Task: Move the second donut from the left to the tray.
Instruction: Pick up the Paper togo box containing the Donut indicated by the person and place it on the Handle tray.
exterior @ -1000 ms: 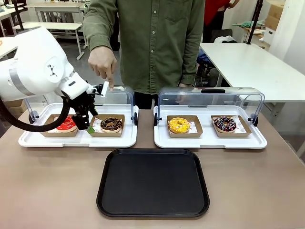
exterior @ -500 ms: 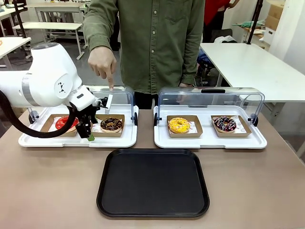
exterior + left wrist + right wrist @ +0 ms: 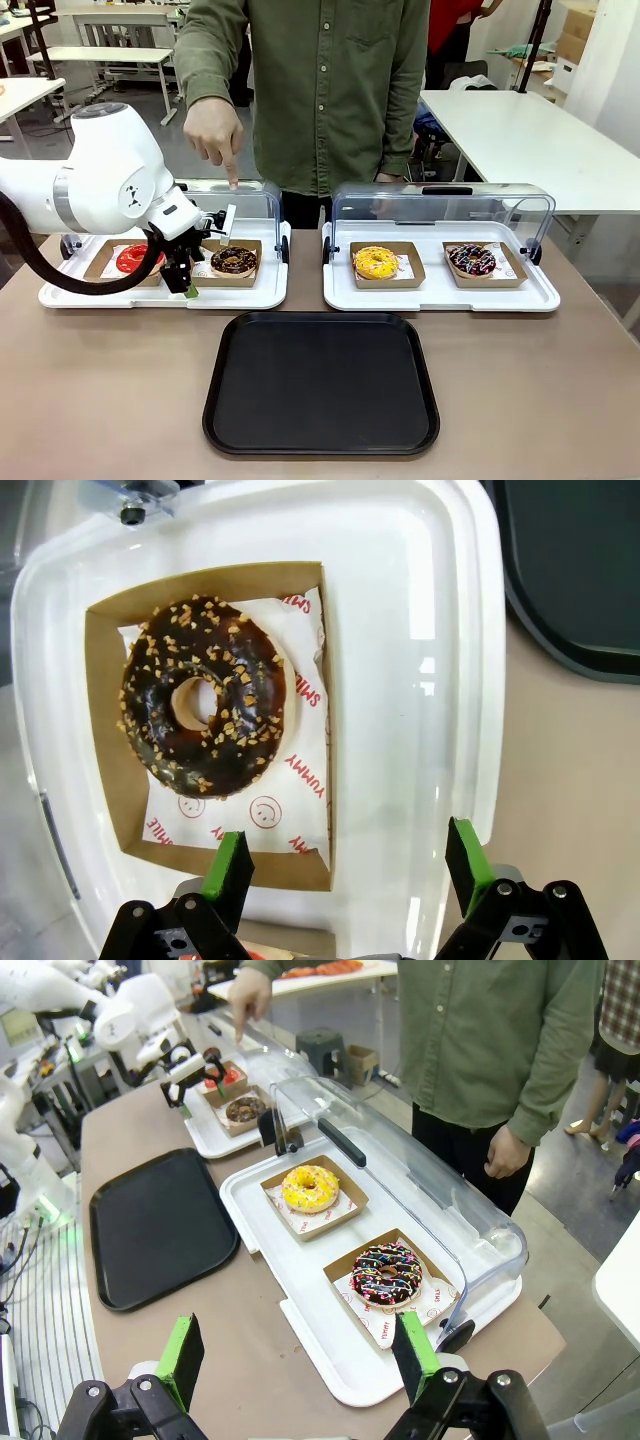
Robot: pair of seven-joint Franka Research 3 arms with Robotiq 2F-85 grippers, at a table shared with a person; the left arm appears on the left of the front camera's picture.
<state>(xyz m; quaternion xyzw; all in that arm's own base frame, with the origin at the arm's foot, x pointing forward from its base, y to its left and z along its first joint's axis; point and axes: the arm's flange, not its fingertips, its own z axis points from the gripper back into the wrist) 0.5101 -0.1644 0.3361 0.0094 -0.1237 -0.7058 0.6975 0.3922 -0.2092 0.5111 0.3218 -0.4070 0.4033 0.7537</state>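
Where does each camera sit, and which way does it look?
Front view: between the arms, facing across the table at the person; left arm shows.
Left wrist view: on that arm, looking down at the crumb-topped donut; open left end effector shows.
Right wrist view: on the other arm, looking along the table; open right end effector shows.
All three show the black tray.

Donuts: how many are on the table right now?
4. In the left display tray, a red-glazed donut, partly behind the left arm, and the chocolate crumb donut; in the right display tray, a yellow donut and a sprinkled donut.
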